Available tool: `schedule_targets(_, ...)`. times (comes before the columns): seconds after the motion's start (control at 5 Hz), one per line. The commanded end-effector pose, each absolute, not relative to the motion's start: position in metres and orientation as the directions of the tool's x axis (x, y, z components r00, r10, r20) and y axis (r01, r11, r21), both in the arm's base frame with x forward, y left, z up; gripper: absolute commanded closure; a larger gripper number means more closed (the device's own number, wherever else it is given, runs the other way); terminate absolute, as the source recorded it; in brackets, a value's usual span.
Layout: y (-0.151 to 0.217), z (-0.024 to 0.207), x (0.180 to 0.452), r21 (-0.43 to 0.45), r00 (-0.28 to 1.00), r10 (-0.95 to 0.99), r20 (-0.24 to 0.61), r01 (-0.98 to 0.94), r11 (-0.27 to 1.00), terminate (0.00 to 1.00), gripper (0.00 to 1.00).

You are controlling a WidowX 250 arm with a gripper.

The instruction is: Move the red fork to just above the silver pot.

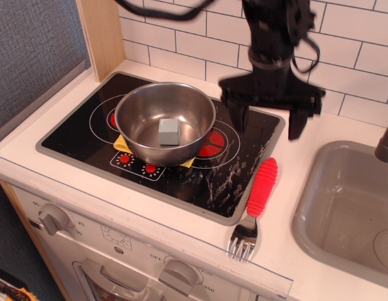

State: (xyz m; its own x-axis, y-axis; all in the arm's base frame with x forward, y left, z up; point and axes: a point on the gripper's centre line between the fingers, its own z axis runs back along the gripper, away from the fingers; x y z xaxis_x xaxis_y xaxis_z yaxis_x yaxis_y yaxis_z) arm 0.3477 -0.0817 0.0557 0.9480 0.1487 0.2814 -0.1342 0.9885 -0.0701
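Observation:
The red fork (258, 195) lies on the white counter just right of the stove's front right corner, handle pointing away, silver tines toward the front edge. The silver pot (165, 122) stands on the black stovetop (75, 135) over a yellow cloth (123, 143), with a small grey-blue cube (169, 132) inside it. My black gripper (269, 123) hangs open above the stove's back right area, fingers pointing down and spread wide. It is above and behind the fork's handle and right of the pot, holding nothing.
A grey sink basin (344, 207) sits to the right, with a dark faucet (387, 143) at the frame edge. A white tiled wall runs behind the counter. A wooden panel (101, 34) stands at the back left. Stove knobs (53, 217) line the front.

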Motion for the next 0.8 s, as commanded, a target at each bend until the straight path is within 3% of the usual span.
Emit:
schedule_targets(0.0,-0.105,0.028,0.346,-0.055,0.958,0.126,0.259,-0.115,0.992,0.00,0.00)
schedule_targets(0.4,-0.115,0.012,0.337,-0.032,0.981,0.097,0.170,-0.093,0.995,0.00,0.00)
schedule_targets(0.6,-0.113,0.012,0.337,-0.014,0.978,0.110,0.179,-0.110,0.994,0.00,1.00)
